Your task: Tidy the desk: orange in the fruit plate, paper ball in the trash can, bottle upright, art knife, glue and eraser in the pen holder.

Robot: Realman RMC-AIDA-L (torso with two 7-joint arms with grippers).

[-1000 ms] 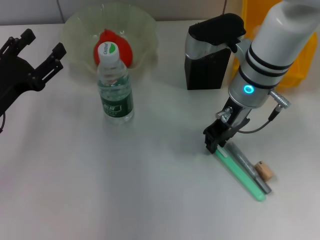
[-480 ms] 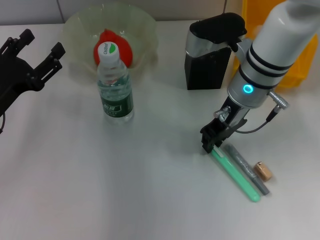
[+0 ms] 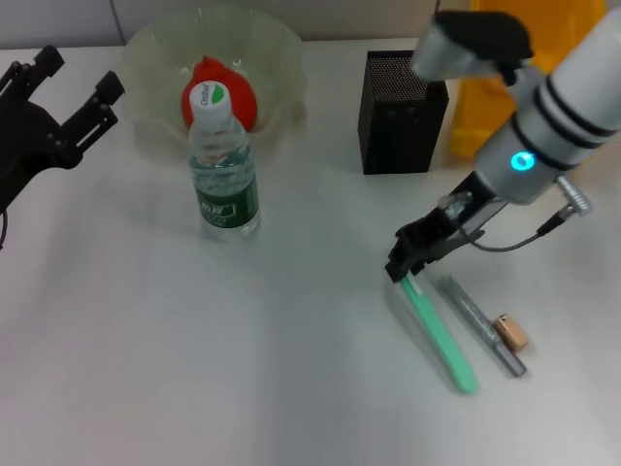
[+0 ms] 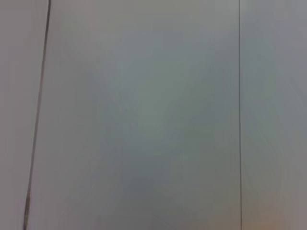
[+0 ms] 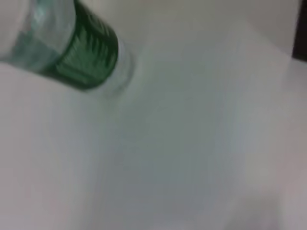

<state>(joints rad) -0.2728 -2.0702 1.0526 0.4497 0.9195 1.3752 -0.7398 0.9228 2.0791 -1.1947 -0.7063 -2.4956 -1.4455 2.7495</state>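
My right gripper (image 3: 404, 264) is low over the table, shut on the upper end of a green pen-like stick (image 3: 439, 335) whose far end still rests on the table. A grey pen-like stick (image 3: 480, 325) lies just right of it, and the tan eraser (image 3: 511, 333) sits beside that. I cannot tell which stick is the glue and which the art knife. The black mesh pen holder (image 3: 400, 112) stands behind them. The bottle (image 3: 223, 170) (image 5: 81, 48) stands upright. A red fruit lies in the fruit plate (image 3: 155, 49). The paper ball is out of view. My left gripper (image 3: 80, 76) is open at the far left.
The yellow trash can (image 3: 529, 53) stands at the back right, partly behind my right arm. The bottle stands just in front of the fruit plate. The left wrist view shows only a plain pale surface.
My right arm has swung off to the right, uncovering the pen holder. The gripper edged left and up, and the green stick's held end came with it, turning the stick away from the grey one.
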